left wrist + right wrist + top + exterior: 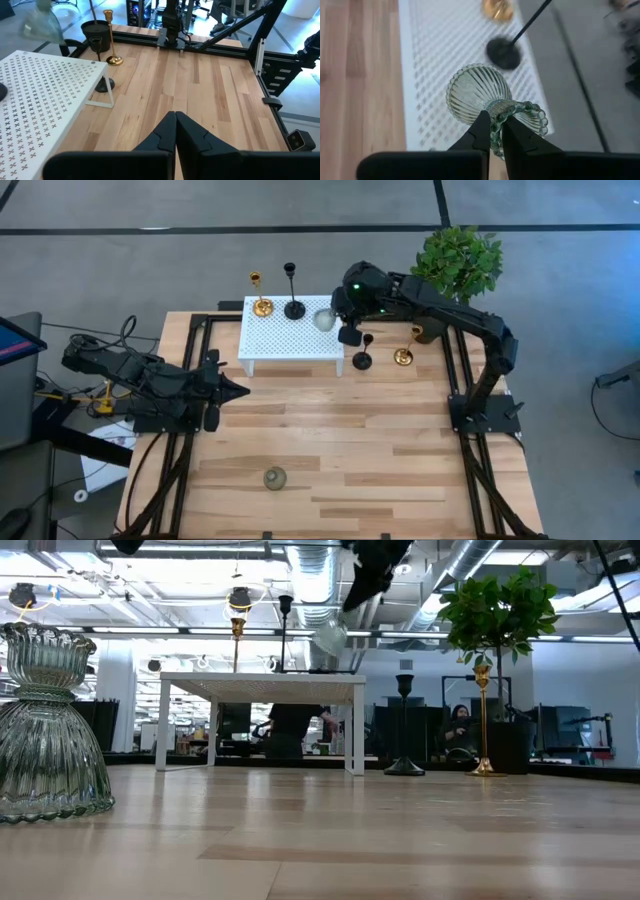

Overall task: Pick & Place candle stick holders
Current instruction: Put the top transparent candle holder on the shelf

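High view: right hand [338,317] over white rack [290,338]

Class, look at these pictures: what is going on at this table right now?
The right gripper is shut on a grey-green glass holder, carrying it tilted above the white perforated stand. A gold holder and a black holder already stand on it. Another black holder and gold holder wait on the table beside the stand; a second glass holder sits near the front. The left gripper rests shut.

A ribbed grey-green glass holder [480,97] hung over the white perforated stand [290,335]. Gold [261,305] and black [294,308] holders stood there; the desk [330,450] was pale wood.
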### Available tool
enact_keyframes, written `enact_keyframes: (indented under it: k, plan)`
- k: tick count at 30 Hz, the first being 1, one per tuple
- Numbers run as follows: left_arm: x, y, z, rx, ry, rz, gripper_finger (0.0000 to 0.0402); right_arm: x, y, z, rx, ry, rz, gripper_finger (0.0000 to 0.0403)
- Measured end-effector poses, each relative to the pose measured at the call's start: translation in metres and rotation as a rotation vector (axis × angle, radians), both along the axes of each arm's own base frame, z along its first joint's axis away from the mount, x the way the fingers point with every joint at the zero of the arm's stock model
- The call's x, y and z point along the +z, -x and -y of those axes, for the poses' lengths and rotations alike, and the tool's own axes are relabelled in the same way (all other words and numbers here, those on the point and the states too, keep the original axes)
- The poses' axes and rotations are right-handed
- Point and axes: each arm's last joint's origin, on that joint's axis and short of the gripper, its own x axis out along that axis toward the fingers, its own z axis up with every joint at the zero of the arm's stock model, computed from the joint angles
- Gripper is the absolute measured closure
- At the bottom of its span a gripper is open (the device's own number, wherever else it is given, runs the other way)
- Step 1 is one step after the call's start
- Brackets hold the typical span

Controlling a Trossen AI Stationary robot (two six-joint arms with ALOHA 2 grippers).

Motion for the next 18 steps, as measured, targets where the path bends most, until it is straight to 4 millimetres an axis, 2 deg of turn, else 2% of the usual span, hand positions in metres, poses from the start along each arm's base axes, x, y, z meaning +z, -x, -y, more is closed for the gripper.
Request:
enact_keyframes:
  k: [6, 11, 18]
  plan:
    - [0.000, 0.000, 0.000, 0.000, 0.003, 0.003, 0.0396, -0.012, -0.026, 0.014, 0.030, -0.004, -0.111, 0.0389]
    - [0.000, 0.000, 0.000, 0.000, 0.002, 0.002, 0.0396, -0.001, -0.040, 0.034, 0.033, 0.029, -0.128, 0.0389]
    - [0.000, 0.000, 0.000, 0.000, 0.001, 0.002, 0.0396, -0.031, -0.039, 0.059, -0.008, 0.000, -0.252, 0.0389]
